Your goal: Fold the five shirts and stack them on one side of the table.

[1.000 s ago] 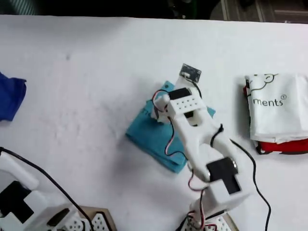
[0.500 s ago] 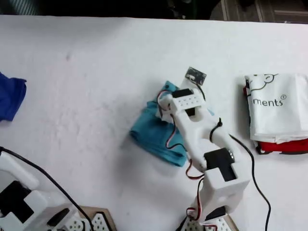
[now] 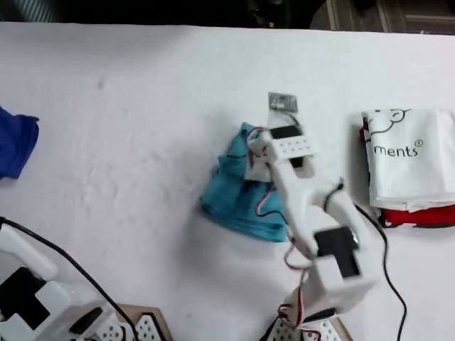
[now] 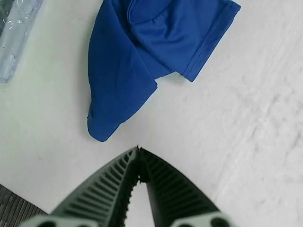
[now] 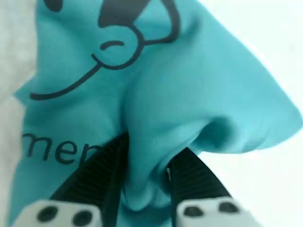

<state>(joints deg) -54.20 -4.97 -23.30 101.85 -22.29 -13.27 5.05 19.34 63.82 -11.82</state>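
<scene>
Right now the right gripper (image 5: 154, 146) is pinching a bunched fold of the teal shirt (image 5: 189, 85). Its two dark ribbed fingers (image 5: 102, 165) press in from either side, and the cloth bulges up between and around them. The shirt's dark printed drawing and some lettering show on the flat part beyond the pinch.

From the high view, the teal shirt (image 3: 234, 195) sits just right of centre in the frame, crumpled into a rough wedge on the white table (image 3: 142, 92). The right arm (image 3: 313, 213) reaches up from the bottom edge, and its wrist covers the shirt's right side.

At the right edge of the high view, a folded white shirt (image 3: 409, 156) lies on top of a folded red shirt (image 3: 419, 215). Only a red strip shows under the white one's lower edge. This pile is near the teal shirt, with bare table between them.

At the far left edge, about mid-height, is a loose blue shirt (image 3: 14, 142), unfolded and cut off by the frame. The left arm (image 3: 28, 298) sits in the lower left corner.

In the left wrist view, the left gripper (image 4: 138, 156) has its fingers pressed together at the tips with nothing between them. It hangs above bare table just short of the blue shirt (image 4: 137, 61), which lies rumpled with a hemmed sleeve sticking out. Beside that shirt is what may be a piece of clear plastic (image 4: 14, 33), though it is hard to make out.
</scene>
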